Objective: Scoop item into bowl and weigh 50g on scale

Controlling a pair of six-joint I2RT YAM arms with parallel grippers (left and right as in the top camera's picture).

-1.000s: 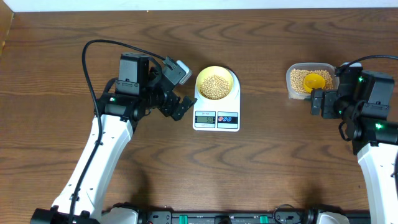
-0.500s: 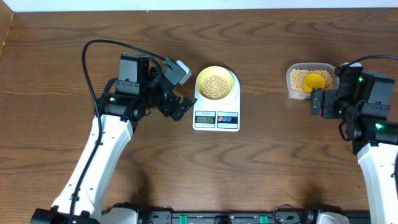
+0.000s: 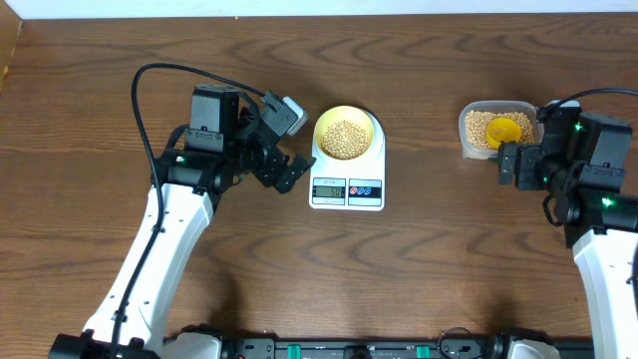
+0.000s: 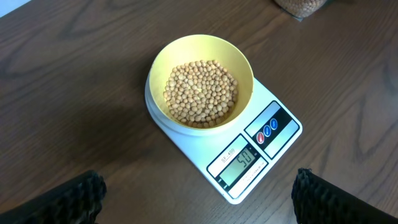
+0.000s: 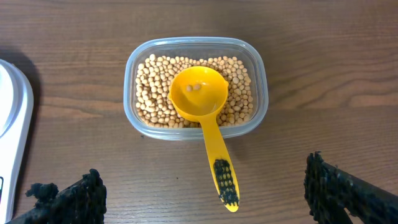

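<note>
- Your left gripper (image 4: 199, 198) is wide open and holds nothing. Its two black fingertips show at the lower corners of the left wrist view, with bare space between them.
- It hovers just to the left of the scale (image 4: 186, 149), pointing at it and touching neither the scale nor the bowl (image 4: 245, 74).
- The pale-yellow bowl sits upright on the scale's platform, on the half away from the display (image 4: 239, 163).
- The beans (image 4: 200, 93) lie in a heap across the bottom of the bowl, well below its rim.
- The display is lit and its digits look like fifty. The buttons (image 4: 267, 130) sit beside it on the same front edge.
- The scale stands near the middle of the counter (image 3: 419, 279), a little closer to the far edge than to the near one.
- Your right gripper (image 5: 205, 196) is also fully open and empty, with its fingertips at the lower corners of the right wrist view.
- It hangs on the near side of the clear container (image 5: 258, 74), just off the end of the scoop's handle and apart from it.
- The yellow scoop (image 5: 199, 93) rests in the container with its cup on the beans and a few beans inside it. Its handle slopes out over the near rim.
- The container holds a layer of beans and stands toward the right edge of the counter, well apart from the scale.
</note>
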